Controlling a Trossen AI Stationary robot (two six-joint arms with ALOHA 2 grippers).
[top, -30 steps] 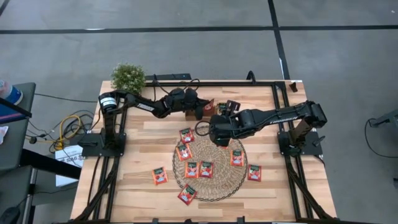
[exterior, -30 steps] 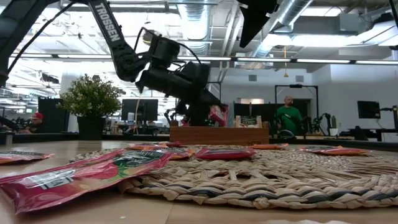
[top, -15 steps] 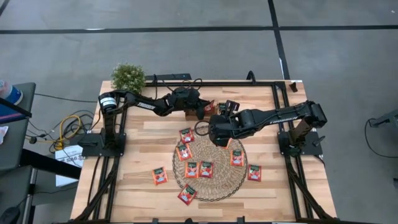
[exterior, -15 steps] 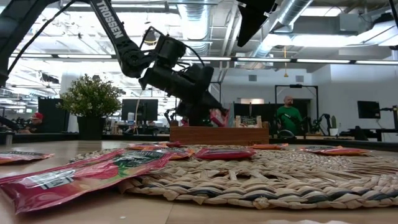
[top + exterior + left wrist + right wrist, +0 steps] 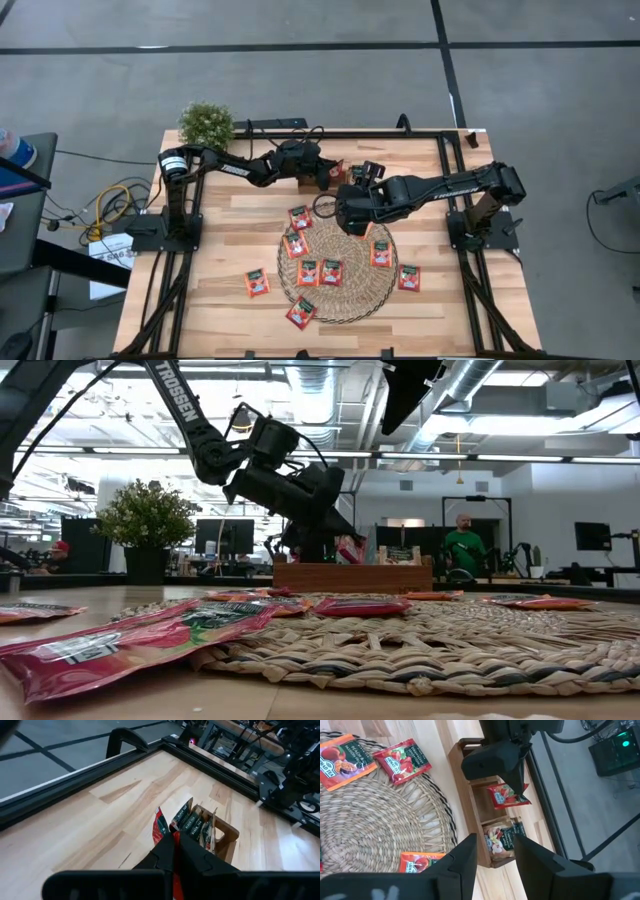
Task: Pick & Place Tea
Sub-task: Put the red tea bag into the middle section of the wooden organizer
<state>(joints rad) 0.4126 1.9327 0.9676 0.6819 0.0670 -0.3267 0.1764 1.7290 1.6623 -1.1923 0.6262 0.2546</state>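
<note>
Red-orange foil is seen pinched between the closed fingers of the left gripper (image 5: pixel 172 851), a single tea sachet (image 5: pixel 160 826) being held by its edge just over the wooden divided tray (image 5: pixel 468 779) at the back of the table (image 5: pixel 220 290). In the right wrist view that sachet hangs at the middle compartment, while the compartment beside it is already filled with a few upright packets (image 5: pixel 502 840); whether the held sachet touches the tray floor cannot be told. The right gripper (image 5: pixel 492 851) is kept hovering with its fingers apart and nothing between them, above the far rim of the round woven mat (image 5: pixel 352 300), near the tray. The remaining sachets (image 5: pixel 331 272) are spread flat across the mat and on the bare wood beside it. Each packet is judged to be very light, thin and pliable, with a slick wrapper that could slide or buckle if squeezed at its centre; a hold on one edge or corner is thought best, since lying flat they offer little for the fingers to catch. A potted plant (image 5: pixel 206 123) is stood at the table's back left corner.
</note>
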